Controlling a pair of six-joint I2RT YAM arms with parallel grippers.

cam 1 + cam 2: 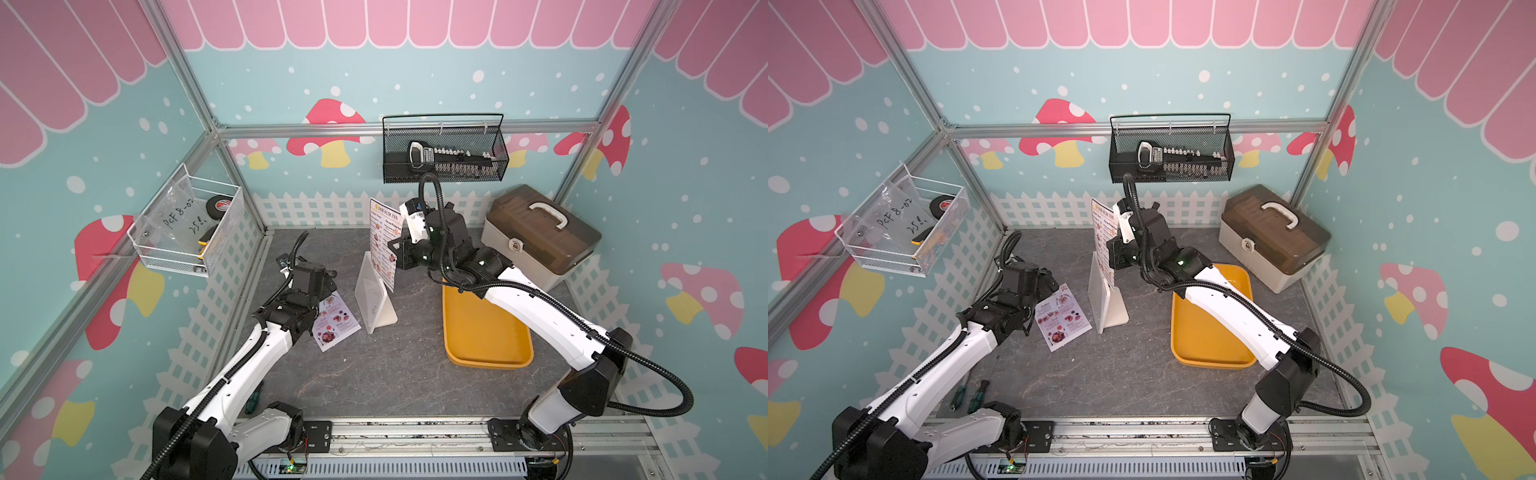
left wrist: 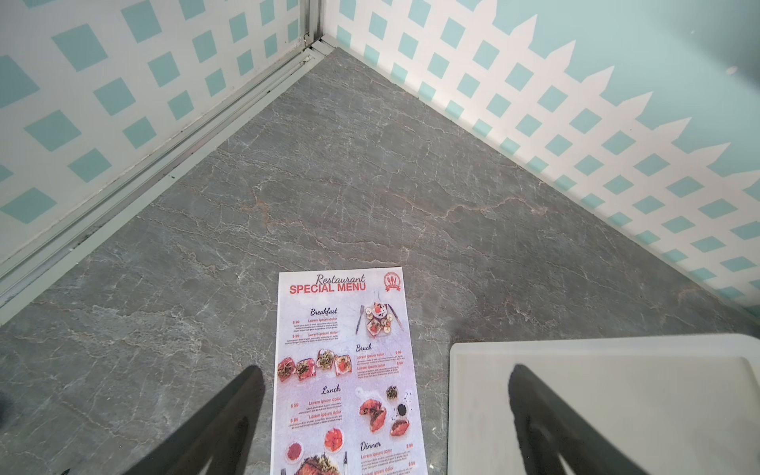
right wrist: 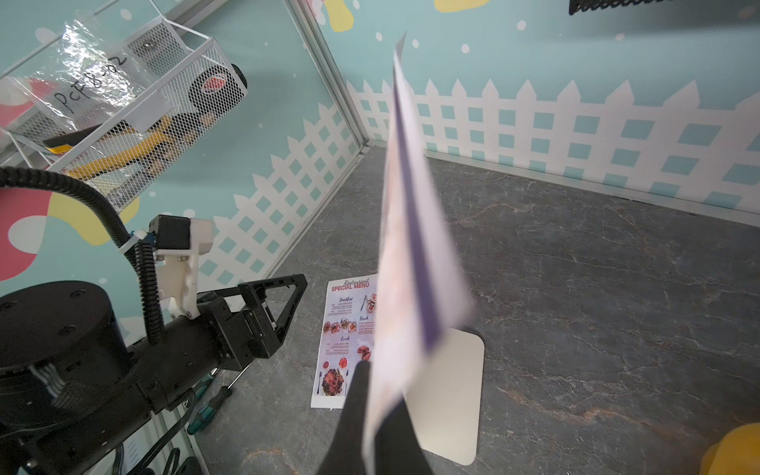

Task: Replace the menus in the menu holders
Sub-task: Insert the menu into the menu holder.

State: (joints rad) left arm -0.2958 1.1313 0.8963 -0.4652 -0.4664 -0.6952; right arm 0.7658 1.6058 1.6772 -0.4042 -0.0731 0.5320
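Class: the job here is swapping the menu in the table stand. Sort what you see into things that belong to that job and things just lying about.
Belongs to the job:
- Dim Sum Inn menu, pinched upright in the right gripper
- Special Menu, flat on the table under the open left gripper
- holder

Just lying about:
- yellow tray
- toolbox
- black basket
- white basket
- screwdrivers

My right gripper (image 1: pixel 392 248) holds the Dim Sum menu (image 1: pixel 384 243) upright above the holder (image 1: pixel 374 301). The special menu (image 1: pixel 334 322) lies flat on the surface (image 1: pixel 374 374), left of the holder, under my left gripper (image 1: pixel 328 286). The tray (image 1: pixel 486 340) sits right of the holder.
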